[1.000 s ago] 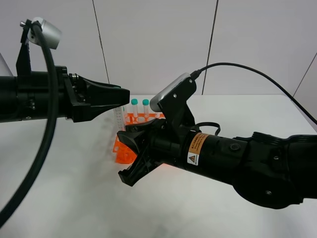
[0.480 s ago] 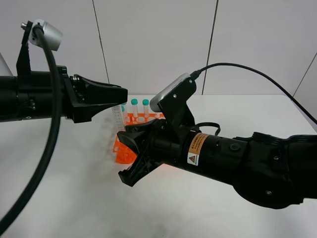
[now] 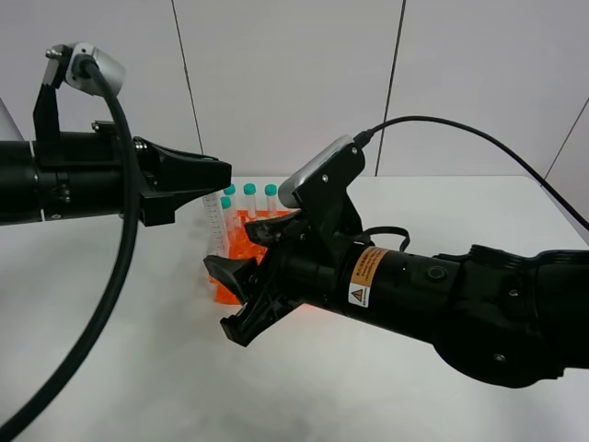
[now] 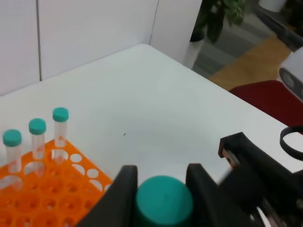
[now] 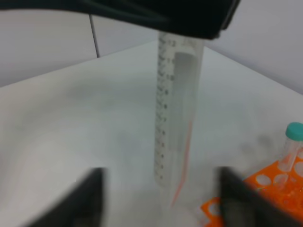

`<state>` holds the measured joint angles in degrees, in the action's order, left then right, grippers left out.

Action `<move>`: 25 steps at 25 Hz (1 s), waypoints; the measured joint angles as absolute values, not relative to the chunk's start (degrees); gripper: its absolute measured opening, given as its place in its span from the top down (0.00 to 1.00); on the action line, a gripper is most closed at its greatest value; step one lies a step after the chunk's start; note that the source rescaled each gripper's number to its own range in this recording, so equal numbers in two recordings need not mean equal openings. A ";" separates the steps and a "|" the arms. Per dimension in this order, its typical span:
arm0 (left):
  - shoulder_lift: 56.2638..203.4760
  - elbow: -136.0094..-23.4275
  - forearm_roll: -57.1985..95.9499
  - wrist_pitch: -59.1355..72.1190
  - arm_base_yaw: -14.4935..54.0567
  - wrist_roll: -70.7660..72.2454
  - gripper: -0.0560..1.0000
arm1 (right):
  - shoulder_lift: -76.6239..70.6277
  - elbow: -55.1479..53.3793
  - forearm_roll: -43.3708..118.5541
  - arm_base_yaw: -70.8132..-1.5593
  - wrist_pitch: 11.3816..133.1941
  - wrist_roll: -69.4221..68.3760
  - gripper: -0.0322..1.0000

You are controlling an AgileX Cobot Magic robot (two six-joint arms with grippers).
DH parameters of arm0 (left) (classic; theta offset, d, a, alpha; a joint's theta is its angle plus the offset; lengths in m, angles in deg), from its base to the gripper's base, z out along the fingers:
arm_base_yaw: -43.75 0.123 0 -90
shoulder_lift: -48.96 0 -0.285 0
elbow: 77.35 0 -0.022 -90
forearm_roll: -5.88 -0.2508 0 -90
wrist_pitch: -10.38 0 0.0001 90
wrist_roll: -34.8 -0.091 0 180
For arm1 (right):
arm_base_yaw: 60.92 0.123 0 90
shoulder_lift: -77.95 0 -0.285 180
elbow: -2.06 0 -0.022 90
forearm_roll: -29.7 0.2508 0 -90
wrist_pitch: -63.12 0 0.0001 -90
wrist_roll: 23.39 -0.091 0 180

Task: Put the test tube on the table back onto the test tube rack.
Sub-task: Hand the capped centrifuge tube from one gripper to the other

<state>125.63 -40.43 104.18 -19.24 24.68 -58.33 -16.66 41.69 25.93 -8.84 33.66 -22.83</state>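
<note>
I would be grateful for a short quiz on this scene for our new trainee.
1. True or false: the right pincer is clamped on the tube.
2. Fill in: the rack is ____ in colour.
3. How is the tube placed? A) upright in the left pincer; B) flat on the table; C) seated in the rack.
Key: 1 false, it stands open; 2 orange; 3 A.
</note>
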 joint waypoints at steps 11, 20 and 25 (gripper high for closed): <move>125.63 -40.43 104.18 -15.69 24.68 -58.87 0.95 | -16.66 41.69 25.99 -9.99 36.86 -22.83 0.26; 125.63 -40.33 104.18 -14.32 24.68 -59.32 0.95 | -16.61 41.69 27.06 -17.36 43.22 -22.77 0.26; 125.63 -40.33 104.18 -13.92 24.68 -59.32 0.95 | -16.61 41.69 27.24 -22.29 45.72 -20.83 0.26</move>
<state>125.63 -40.33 104.18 -13.92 24.68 -59.32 -16.61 41.69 27.24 -22.29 45.72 -20.83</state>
